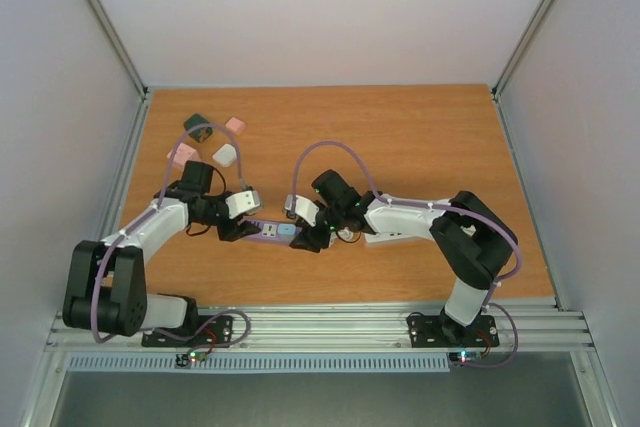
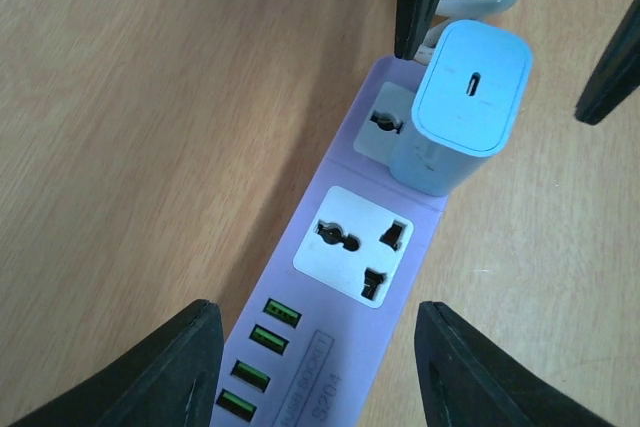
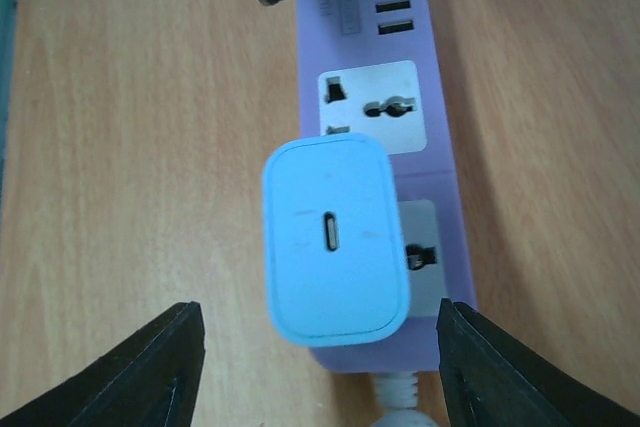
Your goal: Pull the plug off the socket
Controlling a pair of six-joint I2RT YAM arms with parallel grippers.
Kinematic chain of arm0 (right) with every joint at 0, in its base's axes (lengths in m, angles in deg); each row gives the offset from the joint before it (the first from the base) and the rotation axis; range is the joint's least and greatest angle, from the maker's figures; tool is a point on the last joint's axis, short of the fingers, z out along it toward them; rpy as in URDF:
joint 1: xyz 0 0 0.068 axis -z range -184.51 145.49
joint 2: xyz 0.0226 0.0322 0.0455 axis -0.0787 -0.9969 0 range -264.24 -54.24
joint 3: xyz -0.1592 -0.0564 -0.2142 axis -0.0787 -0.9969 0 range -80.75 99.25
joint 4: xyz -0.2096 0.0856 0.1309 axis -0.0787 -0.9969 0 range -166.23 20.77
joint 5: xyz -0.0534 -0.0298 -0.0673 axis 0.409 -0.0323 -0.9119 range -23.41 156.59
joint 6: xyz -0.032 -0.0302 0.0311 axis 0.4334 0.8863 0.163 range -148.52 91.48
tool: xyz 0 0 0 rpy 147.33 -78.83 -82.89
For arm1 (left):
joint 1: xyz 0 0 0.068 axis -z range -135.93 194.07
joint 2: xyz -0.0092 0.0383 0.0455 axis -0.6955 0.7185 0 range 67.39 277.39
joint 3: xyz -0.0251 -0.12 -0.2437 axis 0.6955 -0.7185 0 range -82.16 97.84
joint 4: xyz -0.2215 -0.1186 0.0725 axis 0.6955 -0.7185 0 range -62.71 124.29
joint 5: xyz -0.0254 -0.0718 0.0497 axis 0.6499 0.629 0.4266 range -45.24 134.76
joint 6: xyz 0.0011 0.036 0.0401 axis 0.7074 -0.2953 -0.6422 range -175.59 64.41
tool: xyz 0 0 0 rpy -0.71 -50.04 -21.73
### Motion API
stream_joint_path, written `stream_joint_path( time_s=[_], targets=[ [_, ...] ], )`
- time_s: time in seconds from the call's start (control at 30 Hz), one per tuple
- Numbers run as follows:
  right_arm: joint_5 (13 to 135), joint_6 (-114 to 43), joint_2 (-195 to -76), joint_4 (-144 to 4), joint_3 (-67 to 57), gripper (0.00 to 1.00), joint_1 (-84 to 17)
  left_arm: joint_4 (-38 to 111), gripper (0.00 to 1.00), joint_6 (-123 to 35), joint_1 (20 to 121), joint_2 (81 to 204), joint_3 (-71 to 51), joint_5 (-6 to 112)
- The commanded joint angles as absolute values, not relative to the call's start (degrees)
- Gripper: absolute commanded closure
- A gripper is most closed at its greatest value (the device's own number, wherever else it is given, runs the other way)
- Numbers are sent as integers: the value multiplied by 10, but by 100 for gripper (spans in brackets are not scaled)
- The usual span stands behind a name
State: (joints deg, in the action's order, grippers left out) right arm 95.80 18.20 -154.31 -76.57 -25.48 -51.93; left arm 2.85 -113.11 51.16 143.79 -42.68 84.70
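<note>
Top view: left gripper (image 1: 243, 215) and right gripper (image 1: 312, 229) meet over a purple power strip (image 1: 268, 232). Left wrist: half-open fingers (image 2: 170, 377) straddle its USB end, touching nothing, probably to pin it. Right wrist: half-open fingers (image 3: 150, 367) flank the seated blue plug (image 3: 335, 247), gripping nothing.

1 plug (image 3: 335, 252), 1 power strip (image 2: 330, 367), 4 blocks (image 1: 225, 154)

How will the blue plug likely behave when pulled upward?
The blue plug looks like rigid, smooth plastic, so it is probably slippery. The purple power strip seems light and unfixed, so it may lift along unless held.
</note>
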Motion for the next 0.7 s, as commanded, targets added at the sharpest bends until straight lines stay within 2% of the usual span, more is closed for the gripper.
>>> stream_joint_path(
  time_s=[0.0, 0.5, 0.67],
  targets=[
    [931, 186, -1556, -734, -233, 37, -528, 69, 47, -1121, 522, 1463, -431, 840],
    [924, 200, -1561, -718, -229, 60, -546, 36, 60, -1114, 535, 1494, -410, 797],
    [927, 202, -1565, -729, -218, 71, -553, 29, 62, -1116, 536, 1502, -413, 779]
  ],
)
